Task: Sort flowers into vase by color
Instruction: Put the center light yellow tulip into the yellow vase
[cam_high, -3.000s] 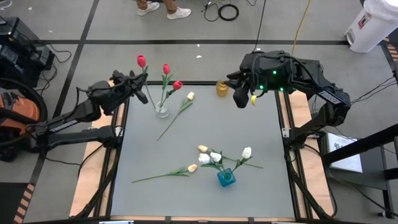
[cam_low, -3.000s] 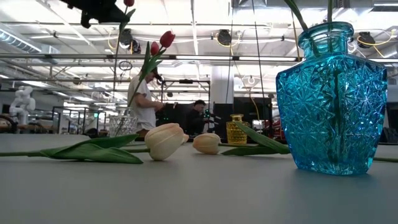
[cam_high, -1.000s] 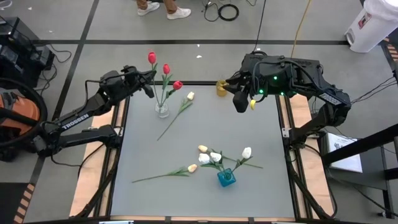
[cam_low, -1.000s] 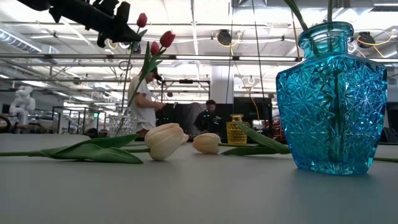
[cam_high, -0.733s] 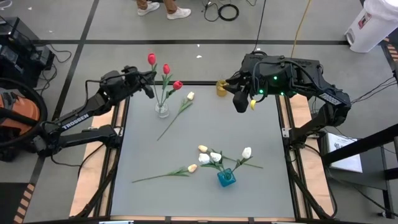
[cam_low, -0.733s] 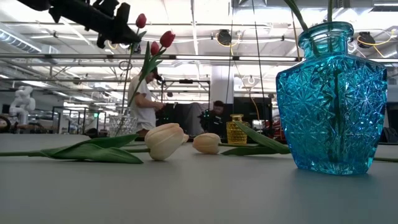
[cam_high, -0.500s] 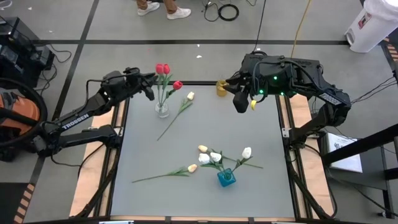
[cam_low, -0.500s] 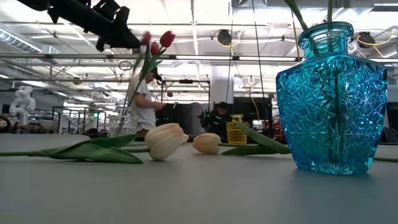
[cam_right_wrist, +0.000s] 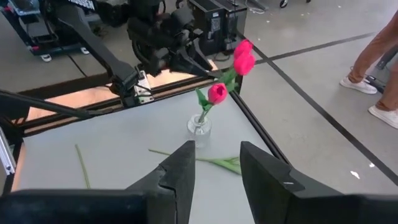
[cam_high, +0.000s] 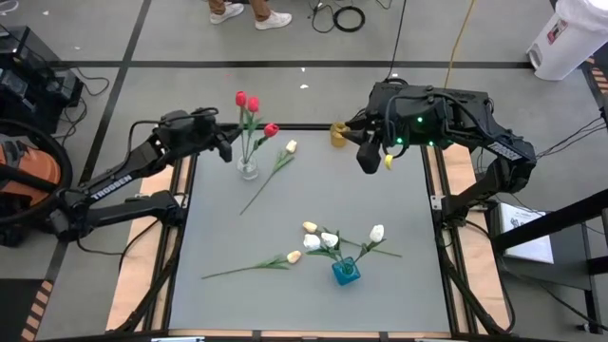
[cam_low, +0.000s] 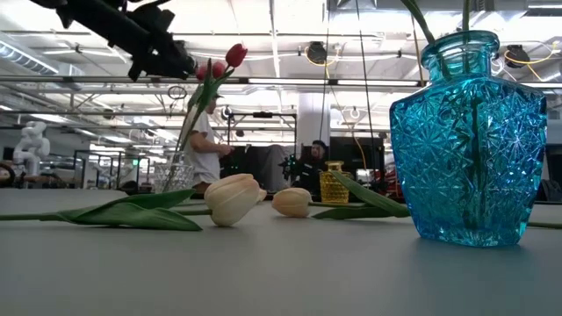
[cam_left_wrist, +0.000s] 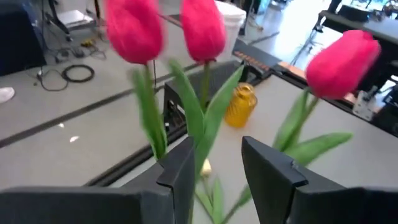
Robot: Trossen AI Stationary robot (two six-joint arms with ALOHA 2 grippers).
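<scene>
Red tulips gathered in the clear vase

Three red tulips (cam_high: pixel 248 102) are stood in the clear glass vase (cam_high: pixel 247 169) at the table's far left. The left gripper (cam_high: pixel 226 144) is held released just beside their stems. The right gripper (cam_high: pixel 369 152), fingers parted and empty, is kept near the yellow vase (cam_high: pixel 338 135).

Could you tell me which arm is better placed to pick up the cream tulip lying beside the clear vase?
Left, probably: the left pincer hangs open right by the clear vase and cream tulip; the right pincer waits farther off.
</scene>
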